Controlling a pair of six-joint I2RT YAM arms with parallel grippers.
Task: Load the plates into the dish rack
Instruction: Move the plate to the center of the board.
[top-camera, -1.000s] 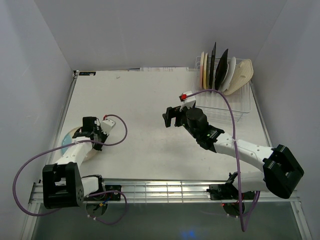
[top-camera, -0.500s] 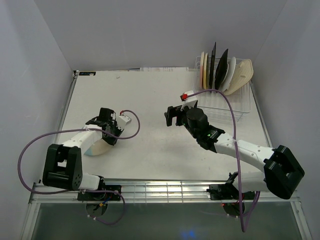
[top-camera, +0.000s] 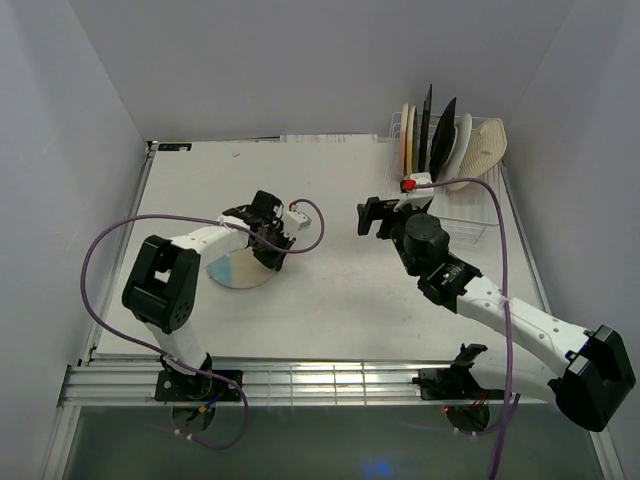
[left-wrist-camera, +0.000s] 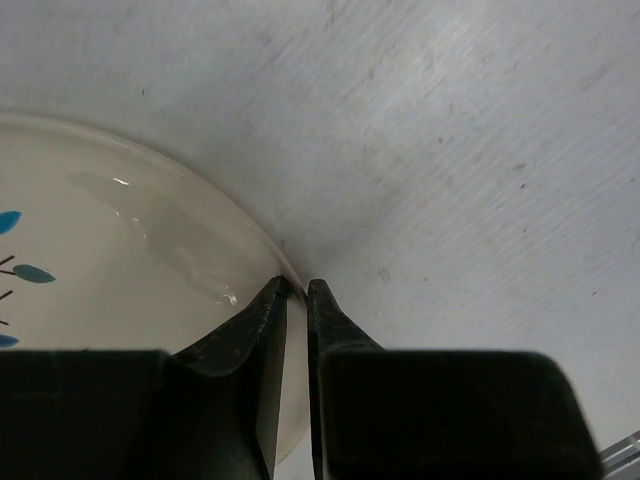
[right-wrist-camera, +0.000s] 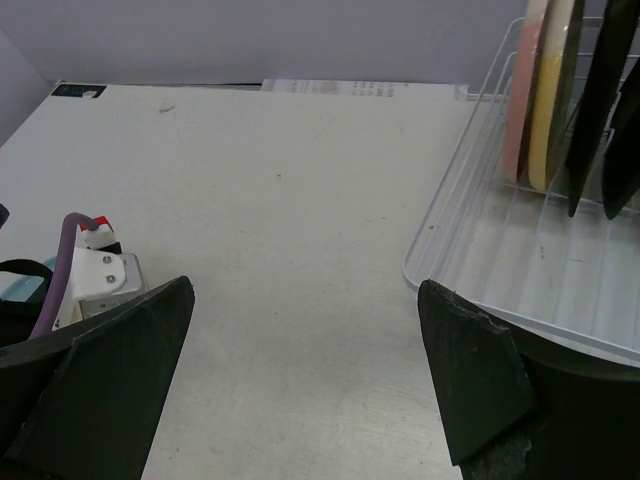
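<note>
**Blue-leafed plate pinched at the rim by the left hand**

The left hand (left-wrist-camera: 297, 288) is seen clenched on the rim of the blue-cream plate (top-camera: 236, 271), one finger set on each side of the edge. In the wrist view, blue leaf marks are picked out on the plate's cream face. The plate is found left of the middle of the bench (top-camera: 330, 300), well apart from the dish rack (top-camera: 470, 216). Whether it is lifted or resting on the bench cannot be told.

Over on the right, the right hand (top-camera: 372, 215) is held released, jaws spread wide and nothing between them. It is poised over bare bench, just beside the rack's near left corner.

The rack is placed at the far right corner, and six plates are stood in its far end. From the left, a pink-cream plate (top-camera: 405, 140), a yellow-cream plate (top-camera: 413, 142), two dark plates (top-camera: 428, 125) and a round white plate (top-camera: 463, 140) are counted. A square cream plate (top-camera: 487, 150) is leaned at the right end
</note>
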